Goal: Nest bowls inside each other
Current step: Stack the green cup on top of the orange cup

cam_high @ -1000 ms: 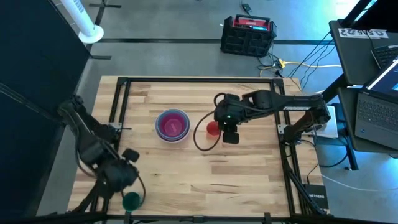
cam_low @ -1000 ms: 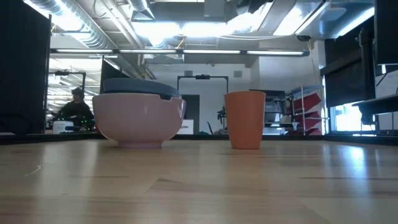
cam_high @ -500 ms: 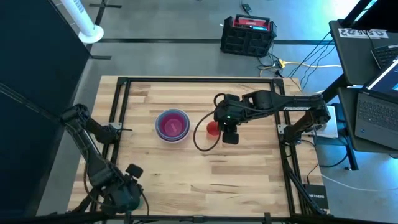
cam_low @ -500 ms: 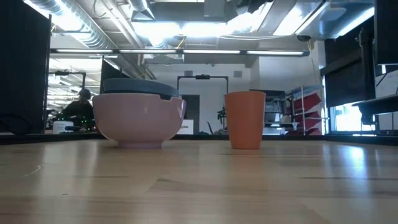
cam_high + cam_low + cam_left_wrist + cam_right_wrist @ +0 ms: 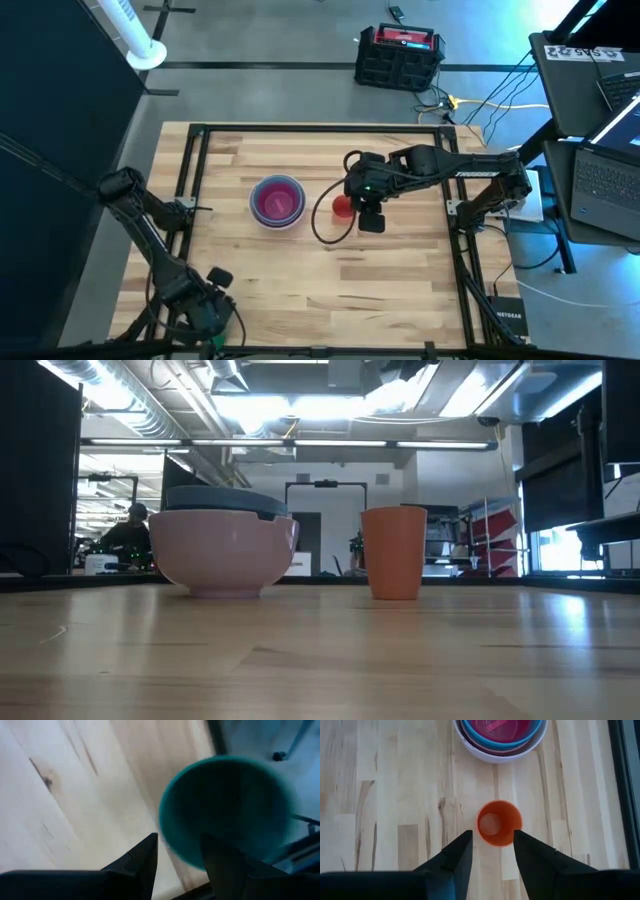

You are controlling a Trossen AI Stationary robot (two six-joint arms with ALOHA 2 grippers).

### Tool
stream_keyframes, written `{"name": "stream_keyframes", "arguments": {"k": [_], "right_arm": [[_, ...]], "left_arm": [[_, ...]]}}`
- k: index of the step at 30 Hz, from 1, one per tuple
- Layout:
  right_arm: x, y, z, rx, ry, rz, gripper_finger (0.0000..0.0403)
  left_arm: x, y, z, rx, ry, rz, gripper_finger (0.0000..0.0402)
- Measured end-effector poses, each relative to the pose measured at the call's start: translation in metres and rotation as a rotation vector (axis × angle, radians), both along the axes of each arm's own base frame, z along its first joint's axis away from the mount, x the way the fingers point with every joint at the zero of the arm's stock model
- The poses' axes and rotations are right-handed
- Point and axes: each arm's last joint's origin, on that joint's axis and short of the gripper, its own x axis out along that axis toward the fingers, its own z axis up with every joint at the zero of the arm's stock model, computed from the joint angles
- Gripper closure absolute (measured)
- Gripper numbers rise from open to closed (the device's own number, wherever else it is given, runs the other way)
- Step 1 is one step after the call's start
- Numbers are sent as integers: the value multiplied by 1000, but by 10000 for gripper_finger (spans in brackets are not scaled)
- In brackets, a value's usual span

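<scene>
A small green cup (image 5: 227,812) sits near the table's near-left corner. My left gripper (image 5: 179,840) hangs open just above it, pointing down. One finger is over the cup's hollow and the other is outside its rim. In the high view my left gripper (image 5: 208,322) hides that cup. At mid-table a pink bowl (image 5: 225,550) holds a grey-blue bowl (image 5: 470,735) and a magenta bowl (image 5: 277,200). To its right stands a small orange-red cup (image 5: 499,822), upright on its base. My right gripper (image 5: 492,840) hovers open above it.
Black frame rails (image 5: 190,170) run along the table's left, far and right sides. A black cable (image 5: 322,228) loops in the air from my right gripper. The table's near edge lies close to the green cup. A person (image 5: 128,530) shows in the room far behind.
My left gripper has come down and toward the table's near edge until it is over the green cup, which it now covers in the high view. Its fingers have stayed open. The bowls have not moved.
</scene>
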Motion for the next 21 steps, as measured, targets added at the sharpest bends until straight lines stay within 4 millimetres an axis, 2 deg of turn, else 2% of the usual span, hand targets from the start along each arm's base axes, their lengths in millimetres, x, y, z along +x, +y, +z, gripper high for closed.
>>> {"name": "stream_keyframes", "arguments": {"k": [5,21], "right_arm": [[0,0,0,0,2,1,271],[-1,0,-1,4,13,4,271]], "left_arm": [[0,4,-9,10,8,10,267],[6,2,-7,-38,-27,21,267]]}}
